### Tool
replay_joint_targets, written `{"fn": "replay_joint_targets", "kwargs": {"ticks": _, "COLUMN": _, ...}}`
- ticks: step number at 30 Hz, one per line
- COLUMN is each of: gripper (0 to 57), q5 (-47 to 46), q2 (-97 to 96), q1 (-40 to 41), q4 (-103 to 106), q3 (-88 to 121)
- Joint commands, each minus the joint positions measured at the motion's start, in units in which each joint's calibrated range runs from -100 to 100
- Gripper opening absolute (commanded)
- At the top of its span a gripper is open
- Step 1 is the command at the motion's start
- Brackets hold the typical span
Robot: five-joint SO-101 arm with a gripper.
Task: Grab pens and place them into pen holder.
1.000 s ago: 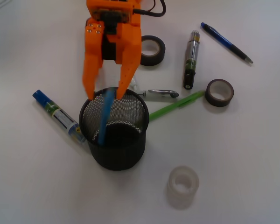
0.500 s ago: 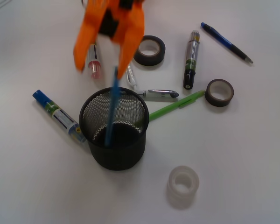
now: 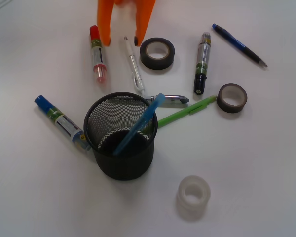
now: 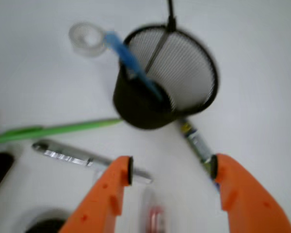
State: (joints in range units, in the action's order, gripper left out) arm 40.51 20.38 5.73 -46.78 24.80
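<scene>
Gripper [image 3: 122,40] spread wide, nothing held, up at top edge of front view, well apart from pen holder [image 3: 104,163]. Light blue pen [image 3: 136,126] inside holder, leaning w/ top past right rim. Clear-white pen [image 3: 133,67] flat on bench [image 3: 256,168] below gripper. Silver pen [image 3: 168,99] & green pen [image 3: 186,111] just right of holder; dark blue pen [image 3: 239,45] far upper right.

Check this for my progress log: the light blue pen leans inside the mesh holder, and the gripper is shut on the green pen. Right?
Not quite. The light blue pen does lean inside the pen holder, but the gripper is open and empty; the green pen lies on the table, as the front view shows.
</scene>
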Motion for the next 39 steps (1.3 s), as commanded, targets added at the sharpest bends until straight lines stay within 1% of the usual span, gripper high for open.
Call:
{"fn": "replay_joint_targets", "kwargs": {"ticks": 1, "gripper": 18.6, "q5": 4.30, "q2": 2.27, "q1": 1.33, "q4": -6.41, "q3": 2.19}}
{"fn": "replay_joint_targets", "kwargs": {"ticks": 7, "gripper": 18.5, "q5": 9.33, "q2": 1.50, "q1": 3.87, "q4": -6.94, "q3": 11.71}}
{"fn": "replay_joint_targets", "kwargs": {"ticks": 13, "gripper": 18.5, "q5": 9.62, "q2": -4.79, "q1": 4.55, "q4": -7.02, "q3": 14.33}}
{"fn": "replay_joint_targets", "kwargs": {"ticks": 18, "gripper": 18.5, "q5": 9.57, "q2": -10.99, "q1": 5.37, "q4": -7.02, "q3": 12.52}}
{"fn": "replay_joint_targets", "kwargs": {"ticks": 29, "gripper": 18.5, "q5": 8.21, "q2": -24.08, "q1": 5.14, "q4": -7.29, "q3": 1.56}}
{"fn": "replay_joint_targets", "kwargs": {"ticks": 39, "gripper": 18.5, "q5": 8.21, "q2": -31.22, "q1": 4.32, "q4": -5.80, "q3": -0.79}}
